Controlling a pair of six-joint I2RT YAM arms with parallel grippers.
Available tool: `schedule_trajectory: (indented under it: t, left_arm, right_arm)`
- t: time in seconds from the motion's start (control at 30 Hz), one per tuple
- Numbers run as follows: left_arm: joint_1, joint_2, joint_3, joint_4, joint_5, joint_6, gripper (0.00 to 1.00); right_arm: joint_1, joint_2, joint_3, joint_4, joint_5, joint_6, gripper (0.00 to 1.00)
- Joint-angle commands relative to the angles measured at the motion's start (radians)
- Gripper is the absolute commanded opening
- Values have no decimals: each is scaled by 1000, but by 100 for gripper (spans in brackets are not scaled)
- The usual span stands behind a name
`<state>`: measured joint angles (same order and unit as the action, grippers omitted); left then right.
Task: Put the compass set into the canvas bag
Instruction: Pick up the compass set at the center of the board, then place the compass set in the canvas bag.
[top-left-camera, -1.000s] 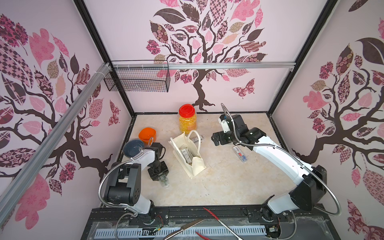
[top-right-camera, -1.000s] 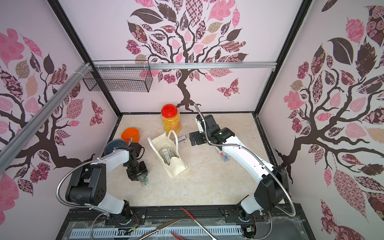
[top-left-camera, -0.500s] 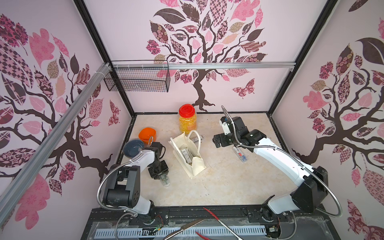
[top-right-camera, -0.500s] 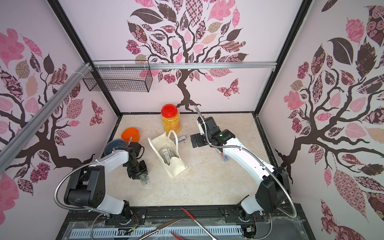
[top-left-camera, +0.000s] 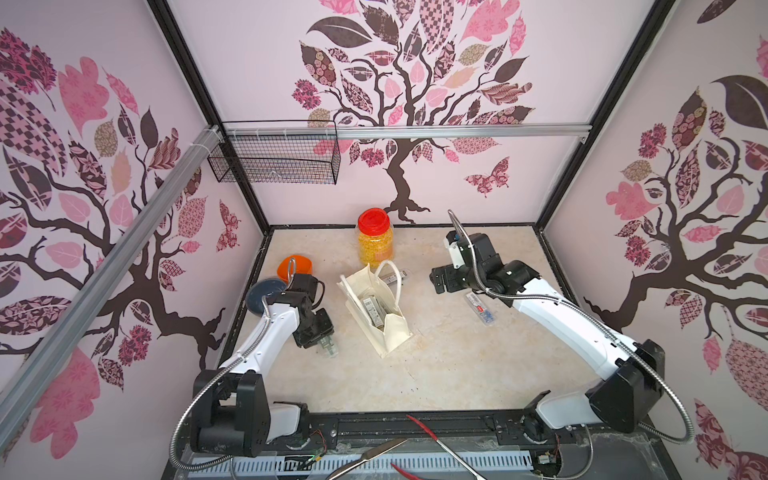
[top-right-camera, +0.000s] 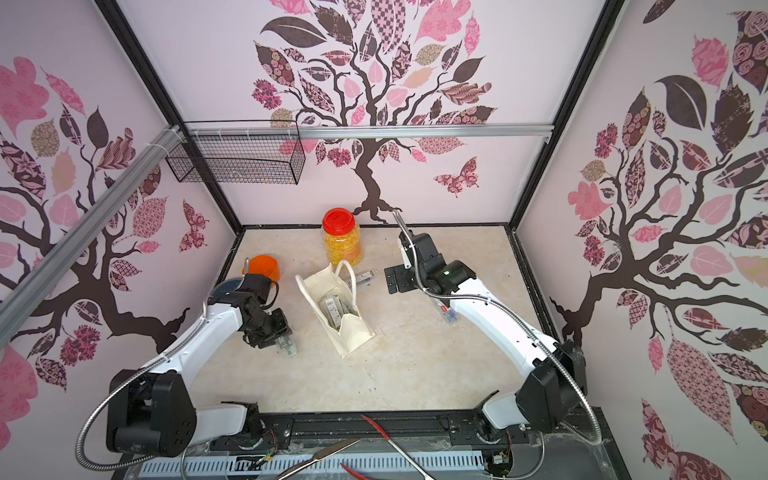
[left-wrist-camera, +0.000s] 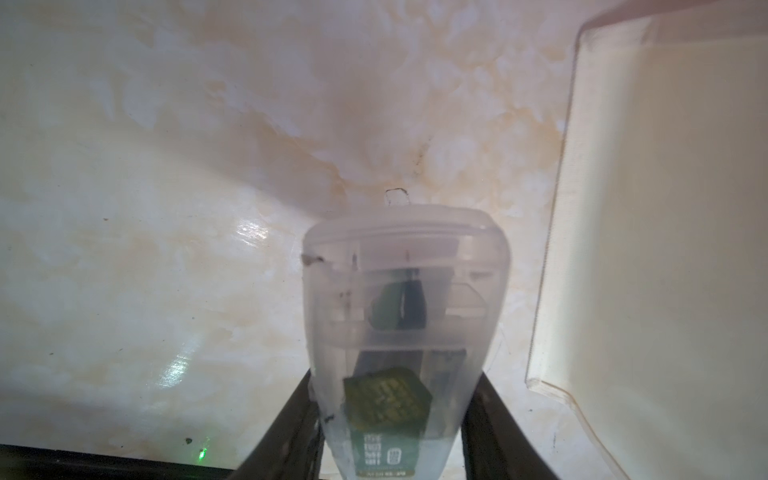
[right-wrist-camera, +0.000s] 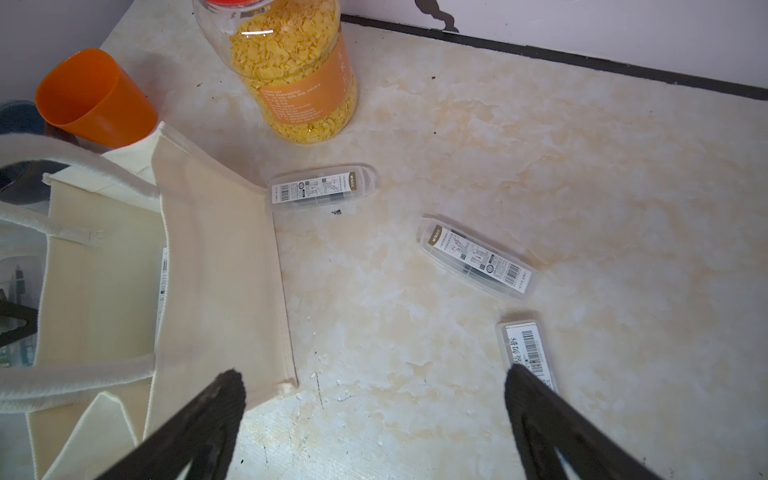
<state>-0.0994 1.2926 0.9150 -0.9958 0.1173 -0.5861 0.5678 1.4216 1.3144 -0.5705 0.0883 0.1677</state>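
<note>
The left gripper (left-wrist-camera: 394, 386) has it! Its black fingers (left-wrist-camera: 297, 415) sit about halfway closed and press on both sides of the compass set (left-wrist-camera: 405, 316), a clear plastic case with dark tools and a green label inside. In both top views that case (top-left-camera: 330, 349) (top-right-camera: 287, 348) pokes out from under the gripper, low over the marbled table (top-left-camera: 436, 365). I can't tell whether it is touching the surface.

Just beside it, the canvas bag (top-left-camera: 392, 336) (top-right-camera: 353, 336) stands upright mid-table with its mouth open and handles up. Packed cases (top-left-camera: 372, 309) already lie inside.

On the bag's other side the right gripper (right-wrist-camera: 374, 415) (top-left-camera: 442, 282) hovers with its jaws spread wide and nothing between them. Below it, the first loose case (right-wrist-camera: 322, 189) lies at the bag's foot near the jar (right-wrist-camera: 291, 70). The second loose case (right-wrist-camera: 478, 257) is further out, and the third loose case (right-wrist-camera: 528, 353) is right by one fingertip.

The red-lidded jar of yellow flakes stands behind the bag. The orange cup (top-left-camera: 296, 268) and a blue-grey dish (top-left-camera: 264, 293) are at the far left edge.
</note>
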Motion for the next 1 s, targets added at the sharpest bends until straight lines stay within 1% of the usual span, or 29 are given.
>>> schedule_trajectory:
  t: [0.0,0.27,0.37,0.53,0.63,0.77,0.97]
  left_arm:
    - [-3,-36,77,-33,6,-11,35]
    - [-3,-79,291,-91,14,-39,35]
    - [-4,-58,392,-131,18,-43,35]
    - [-3,-62,505,-115,3,-72,35]
    - [-4,-36,584,-111,4,-71,35]
    - [-4,37,709,-125,-10,-53,34]
    - [-18,121,846,-108,18,-75,34]
  right_arm:
    - [-4,-36,11,3,43,-23,100]
    - [-6,-43,22,-5,111,-36,100]
    - [-9,-41,26,-14,120,-32,100]
    - [-10,-39,21,-27,121,-24,100]
    - [-10,-45,9,-29,121,-25,100]
    - [-11,-56,-6,-28,122,-26,100]
    - [-13,-64,-26,-22,127,-24,100]
